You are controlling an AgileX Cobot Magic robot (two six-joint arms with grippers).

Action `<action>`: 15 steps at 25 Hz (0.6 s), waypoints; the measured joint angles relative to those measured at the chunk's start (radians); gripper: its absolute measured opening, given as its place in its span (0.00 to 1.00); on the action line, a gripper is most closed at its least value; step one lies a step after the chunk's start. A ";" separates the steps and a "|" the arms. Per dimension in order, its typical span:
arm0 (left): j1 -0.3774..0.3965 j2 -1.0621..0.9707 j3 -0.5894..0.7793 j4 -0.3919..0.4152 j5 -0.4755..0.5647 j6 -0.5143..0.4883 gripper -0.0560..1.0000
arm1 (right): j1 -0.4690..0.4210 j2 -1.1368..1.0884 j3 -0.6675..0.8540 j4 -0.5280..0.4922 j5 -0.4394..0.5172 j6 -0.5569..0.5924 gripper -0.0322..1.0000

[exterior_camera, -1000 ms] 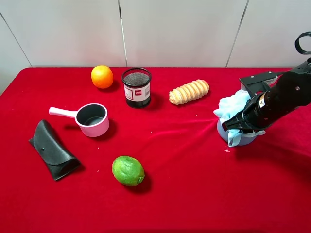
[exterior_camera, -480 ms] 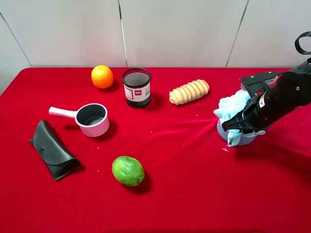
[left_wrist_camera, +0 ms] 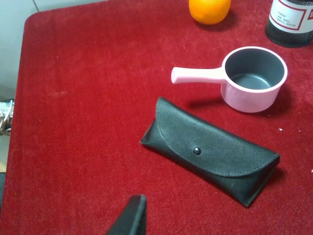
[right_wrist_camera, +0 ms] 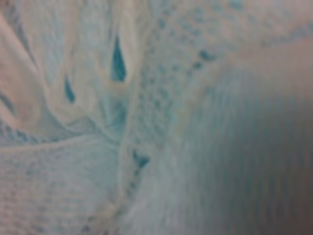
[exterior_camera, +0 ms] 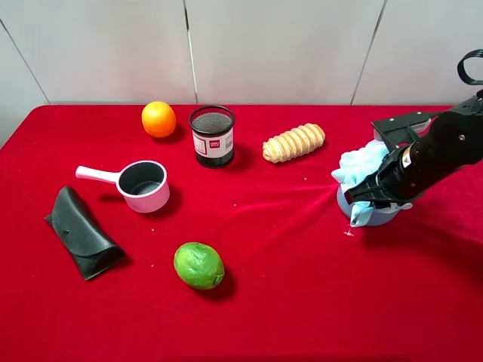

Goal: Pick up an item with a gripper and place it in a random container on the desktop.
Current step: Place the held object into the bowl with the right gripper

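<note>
The light-blue mesh pouf (exterior_camera: 361,164) sits in and over the round blue bowl (exterior_camera: 381,216) at the table's right side, bulging out to the bowl's left with its ribbon hanging down the bowl's front. My right gripper (exterior_camera: 379,190) is on top of it, its fingers hidden in the mesh. The right wrist view is filled by blurred pouf mesh (right_wrist_camera: 146,122) pressed close to the lens. Of my left gripper (left_wrist_camera: 134,215) only one dark fingertip shows, above bare red cloth and near a black case (left_wrist_camera: 210,152).
On the red table stand an orange (exterior_camera: 158,119), a black mesh cup (exterior_camera: 212,136), a ridged bread roll (exterior_camera: 294,142), a pink handled pot (exterior_camera: 143,186), the black case (exterior_camera: 81,231) and a green lime (exterior_camera: 199,265). A white wall runs behind.
</note>
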State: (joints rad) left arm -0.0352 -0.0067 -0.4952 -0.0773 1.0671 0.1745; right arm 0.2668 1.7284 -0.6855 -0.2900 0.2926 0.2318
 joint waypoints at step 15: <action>0.000 0.000 0.000 0.000 0.000 0.000 0.99 | 0.000 -0.127 0.001 0.001 0.081 0.000 0.37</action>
State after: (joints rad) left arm -0.0352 -0.0067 -0.4952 -0.0773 1.0671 0.1745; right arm 0.2668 1.6010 -0.6847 -0.2888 0.3738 0.2318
